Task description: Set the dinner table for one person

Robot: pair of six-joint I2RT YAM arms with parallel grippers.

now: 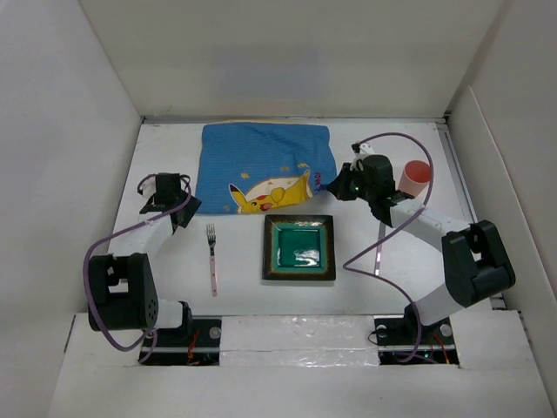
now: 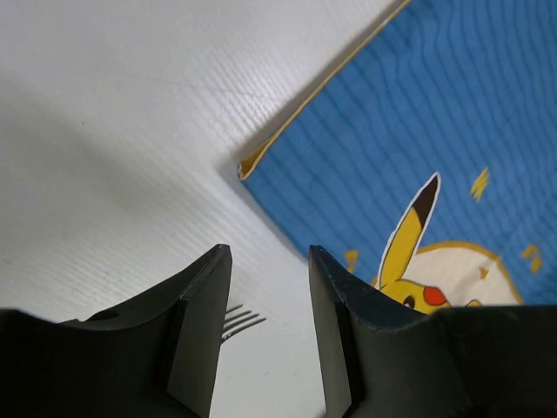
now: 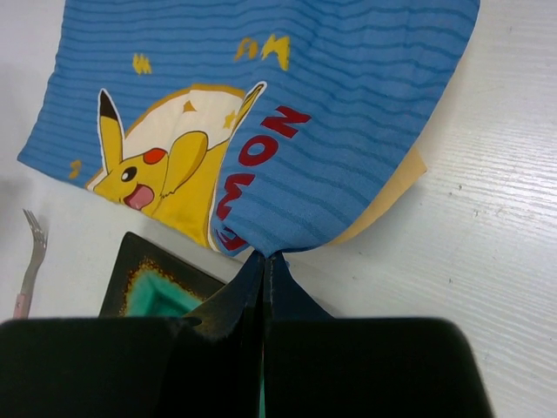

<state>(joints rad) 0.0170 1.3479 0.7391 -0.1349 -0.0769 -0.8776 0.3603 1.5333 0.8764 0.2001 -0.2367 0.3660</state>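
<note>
Placemat step: the right gripper pinches the near right corner of the placemat, which lies far centre on the dinner table; the left gripper hangs with jaws spread near the near left corner. Next, you likely need to close the left jaws on that corner and draw the placemat nearer. In the left wrist view only the tines of the fork show.

The left arm bends up from its base and reaches forward. The left hand is open, its two fingers apart, pointing down. The right arm reaches forward and to the left. The right hand pinches a corner of the cloth tight.
</note>
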